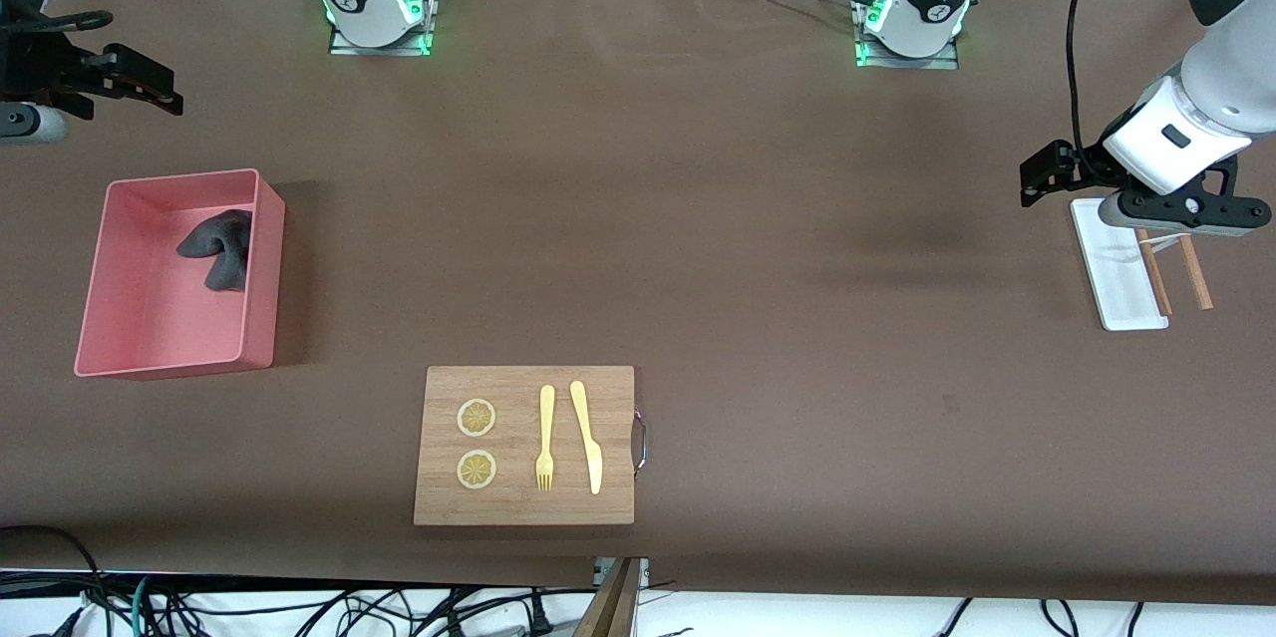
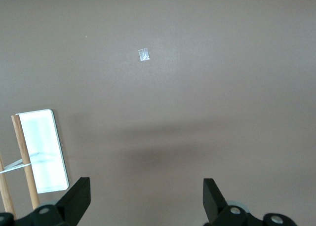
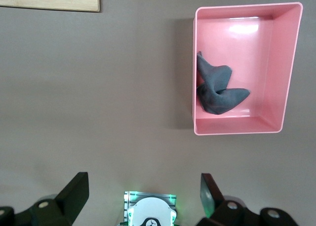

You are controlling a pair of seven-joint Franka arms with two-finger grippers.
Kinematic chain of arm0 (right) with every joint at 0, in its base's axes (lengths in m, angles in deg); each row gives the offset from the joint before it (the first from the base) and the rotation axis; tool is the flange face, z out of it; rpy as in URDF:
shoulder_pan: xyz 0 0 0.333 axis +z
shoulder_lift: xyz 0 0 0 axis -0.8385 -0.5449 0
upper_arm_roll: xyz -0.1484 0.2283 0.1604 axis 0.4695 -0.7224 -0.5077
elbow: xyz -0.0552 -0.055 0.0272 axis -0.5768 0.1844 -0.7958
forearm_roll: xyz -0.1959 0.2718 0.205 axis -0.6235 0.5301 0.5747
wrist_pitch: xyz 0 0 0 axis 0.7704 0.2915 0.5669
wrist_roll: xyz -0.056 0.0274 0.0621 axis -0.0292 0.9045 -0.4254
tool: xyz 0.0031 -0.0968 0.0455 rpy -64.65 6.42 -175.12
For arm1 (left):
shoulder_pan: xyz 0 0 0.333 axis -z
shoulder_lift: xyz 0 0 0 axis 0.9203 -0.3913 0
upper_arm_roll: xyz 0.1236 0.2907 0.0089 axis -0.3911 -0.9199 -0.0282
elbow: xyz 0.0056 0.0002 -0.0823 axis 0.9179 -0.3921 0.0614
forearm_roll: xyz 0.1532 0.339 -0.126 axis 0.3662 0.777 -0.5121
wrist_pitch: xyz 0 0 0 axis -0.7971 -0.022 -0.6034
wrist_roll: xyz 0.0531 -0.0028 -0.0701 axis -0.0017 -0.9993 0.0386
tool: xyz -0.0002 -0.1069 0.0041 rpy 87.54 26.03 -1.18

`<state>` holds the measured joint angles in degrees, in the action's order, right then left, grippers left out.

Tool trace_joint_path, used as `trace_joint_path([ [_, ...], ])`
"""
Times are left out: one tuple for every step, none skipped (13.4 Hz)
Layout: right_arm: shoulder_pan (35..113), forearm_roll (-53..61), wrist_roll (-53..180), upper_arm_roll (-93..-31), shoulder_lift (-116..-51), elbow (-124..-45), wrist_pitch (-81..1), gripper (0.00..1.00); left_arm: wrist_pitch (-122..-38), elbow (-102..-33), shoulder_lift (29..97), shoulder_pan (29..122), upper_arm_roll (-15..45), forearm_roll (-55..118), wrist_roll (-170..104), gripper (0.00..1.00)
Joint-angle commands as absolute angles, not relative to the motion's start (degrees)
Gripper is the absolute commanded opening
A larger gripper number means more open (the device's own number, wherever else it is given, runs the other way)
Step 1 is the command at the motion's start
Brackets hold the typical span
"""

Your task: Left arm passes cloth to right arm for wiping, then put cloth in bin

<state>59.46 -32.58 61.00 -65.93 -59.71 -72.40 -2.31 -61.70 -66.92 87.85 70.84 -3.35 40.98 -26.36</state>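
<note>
From the front view I see the cloth (image 1: pixel 215 246) lying crumpled inside the bin (image 1: pixel 130 333), at the right arm's end of the table; the right gripper (image 1: pixel 150 89) hangs above bare table there, the left gripper (image 1: pixel 1037 180) over the white tray (image 1: pixel 1116 278) with two wooden sticks (image 1: pixel 1176 268); the cutting board (image 1: pixel 449 497) lies nearer the camera. In the left wrist view I see released fingers (image 2: pixel 76 199) above bare table beside the tray (image 2: pixel 44 147). In the right wrist view the fingers (image 3: pixel 74 194) are spread, holding nothing; the cloth (image 3: pixel 217 90) rests against the bin's (image 3: pixel 286 68) wall.

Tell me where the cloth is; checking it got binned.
The cloth lies crumpled in the bin at the right arm's end of the table.
</note>
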Motion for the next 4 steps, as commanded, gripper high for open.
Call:
trace_joint_path([
  [59.53, -33.28, 61.65, -66.06, -58.88, -72.34, -1.92, 1.0, -61.52, -65.86, 87.51, 71.27, -3.35, 42.73, -26.1, 1.0],
  [59.53, -33.28, 61.74, -66.06, -58.96, -72.34, -2.01, 1.0, -61.52, -65.86, 87.51, 71.36, -3.35, 42.73, -26.1, 1.0],
  [59.53, -33.28, 61.65, -66.06, -58.96, -72.34, -2.01, 1.0, -61.52, -65.86, 87.51, 71.36, -3.26, 42.73, -26.1, 1.0],
  [59.53, -33.28, 61.74, -66.06, -59.05, -72.34, -1.84, 1.0, -61.52, -65.86, 87.51, 71.36, -3.35, 42.73, -26.1, 1.0],
])
